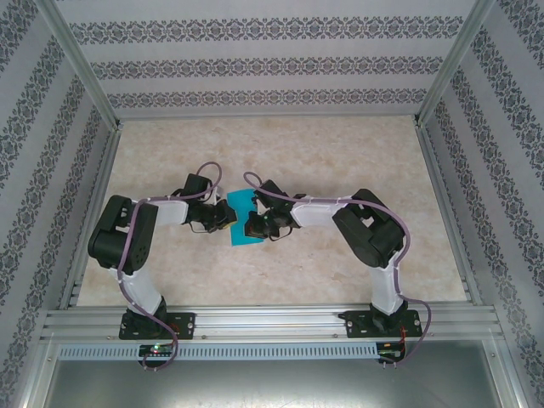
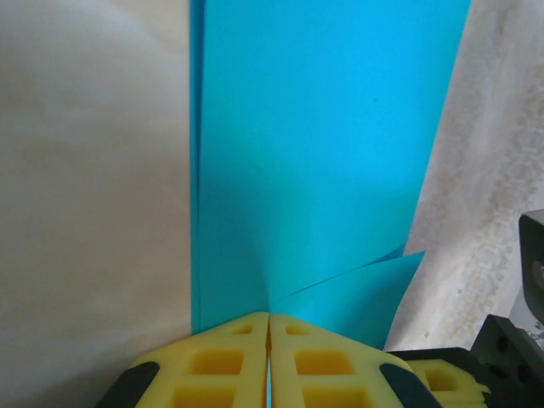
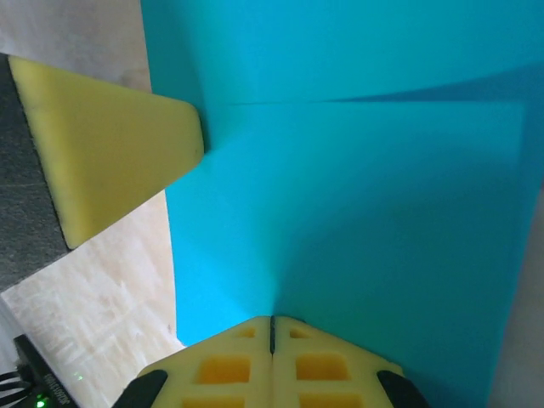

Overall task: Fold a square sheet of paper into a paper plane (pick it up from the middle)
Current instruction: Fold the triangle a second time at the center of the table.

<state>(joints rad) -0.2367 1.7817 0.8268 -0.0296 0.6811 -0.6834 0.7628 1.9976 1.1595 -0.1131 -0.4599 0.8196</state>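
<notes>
Top external view: the paper [image 1: 240, 204] lies between the fingertips of the left gripper [image 1: 223, 218] and the right gripper [image 1: 256, 223], which meet it from opposite sides above the table [image 1: 340, 161].
Left fingers [image 2: 229, 365]: pressed together, with a sliver of paper caught in the seam between them. The paper runs straight ahead from the tips.
Right fingers [image 3: 327, 365]: also pressed together on the paper's near edge. The paper spreads ahead of the tips and off to their right.
Step in hand: probably setting or holding a fold while both pinches steady the paper.
Doing it well: keep both pinches firm and move them as one, so the thin paper neither tears nor skews. Line the edges up before pressing the crease flat.
Left wrist view adds: a doubled edge ahead and left of the tips, and a loose flap corner poking out just right of them.
Right wrist view adds: a crease line crossing ahead of the tips, and one pad [image 3: 110, 144] of the left gripper touching the paper's edge, ahead and to the left.
Top view limit: the folds are too small to read.
</notes>
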